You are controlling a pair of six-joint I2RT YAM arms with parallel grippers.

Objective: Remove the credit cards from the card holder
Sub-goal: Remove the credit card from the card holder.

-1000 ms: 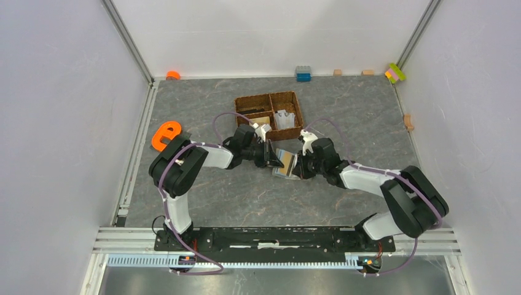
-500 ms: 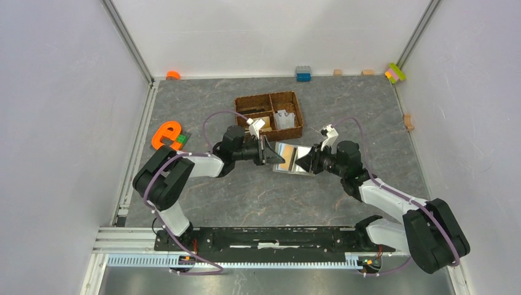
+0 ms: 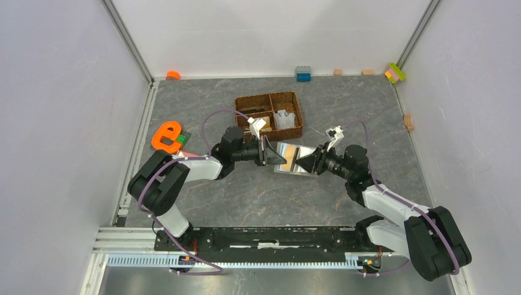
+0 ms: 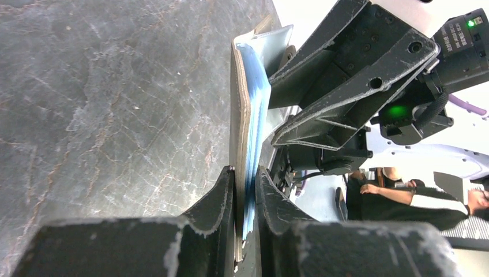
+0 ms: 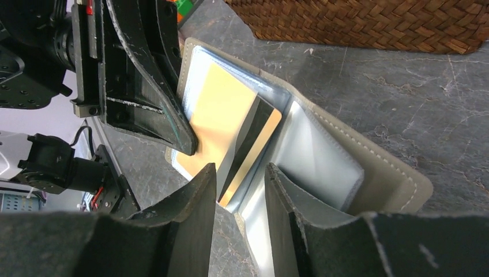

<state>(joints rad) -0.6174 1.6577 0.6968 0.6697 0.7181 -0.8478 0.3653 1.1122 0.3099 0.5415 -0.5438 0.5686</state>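
The grey-olive card holder (image 3: 290, 155) lies unfolded between both arms, its silvery inside faces up. My left gripper (image 3: 274, 158) is shut on its left flap (image 4: 241, 86); in the left wrist view the fingers (image 4: 222, 190) clamp the grey cover and blue sleeves edge-on. An orange-tan credit card (image 5: 222, 109) with a dark stripe sits in the left half, its near corner sticking out toward my right gripper (image 5: 240, 179). The right gripper's jaws stand open on either side of that corner without touching it. In the top view the right gripper (image 3: 302, 163) is at the holder's right edge.
A brown woven divided basket (image 3: 269, 115) stands just behind the holder, close to both wrists. An orange letter shape (image 3: 164, 135) lies at the left. Small blocks (image 3: 303, 74) line the back wall, and another block (image 3: 408, 121) sits at the right wall.
The right gripper has opened and risen, its arm swinging outward. The holder has stayed open. The left gripper keeps its hold.
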